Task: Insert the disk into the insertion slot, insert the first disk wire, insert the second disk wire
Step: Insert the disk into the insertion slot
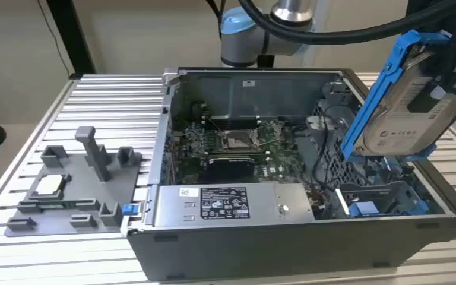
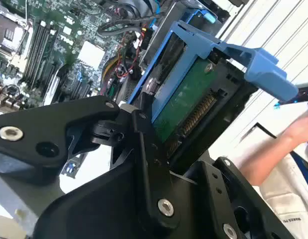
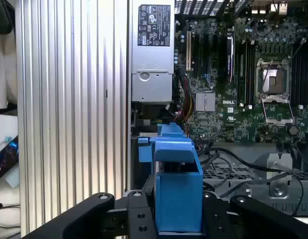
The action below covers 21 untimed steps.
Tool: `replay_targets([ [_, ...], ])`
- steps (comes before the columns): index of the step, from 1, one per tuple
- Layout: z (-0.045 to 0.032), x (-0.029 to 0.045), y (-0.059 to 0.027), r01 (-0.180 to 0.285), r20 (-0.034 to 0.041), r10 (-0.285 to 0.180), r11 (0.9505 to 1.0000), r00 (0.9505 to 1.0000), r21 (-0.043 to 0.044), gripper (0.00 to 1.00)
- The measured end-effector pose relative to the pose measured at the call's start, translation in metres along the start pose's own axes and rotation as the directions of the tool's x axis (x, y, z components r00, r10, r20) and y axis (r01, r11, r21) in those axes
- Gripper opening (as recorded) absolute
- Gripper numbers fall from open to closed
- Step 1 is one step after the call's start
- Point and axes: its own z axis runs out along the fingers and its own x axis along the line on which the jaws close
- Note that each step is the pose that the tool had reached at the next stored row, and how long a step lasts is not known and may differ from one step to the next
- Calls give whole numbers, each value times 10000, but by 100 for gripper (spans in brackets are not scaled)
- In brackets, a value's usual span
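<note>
1. Above the open computer case (image 1: 291, 249), at the exterior view's right, the disk (image 1: 402, 119) hangs in the air. It is tilted steeply on edge, with its white label facing the camera and its blue carrier frame around it.
2. The gripper (image 1: 438, 83) has its jaws closed on the disk. In the first wrist view, black fingers (image 3: 136, 219) press against both sides of the blue carrier.
3. The disk is clear of the case, over the insertion slot (image 1: 382, 199), a bay with blue parts at the case's corner, and does not touch it.
4. Inside the case lie the motherboard (image 1: 236, 142) and, along the near wall, the grey power supply (image 1: 224, 205).
5. A grey fixture tray (image 1: 78, 190) sits on the slatted table (image 1: 109, 95) beside the case, at the exterior view's left.
6. In the second wrist view the disk's green circuit board and connector edge face the camera, and a person's arm (image 2: 273, 149) shows beyond
</note>
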Motion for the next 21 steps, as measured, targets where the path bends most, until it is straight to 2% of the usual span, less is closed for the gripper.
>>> replay_targets([
  [14, 1, 4, -1, -1, -3, 1, 10000, 10000, 0, 0],
  [18, 40, 72, -38, -1, -1, 1, 10000, 10000, 0, 0],
  [21, 94, 124, -97, 0, 3, 0, 10000, 10000, 0, 0],
])
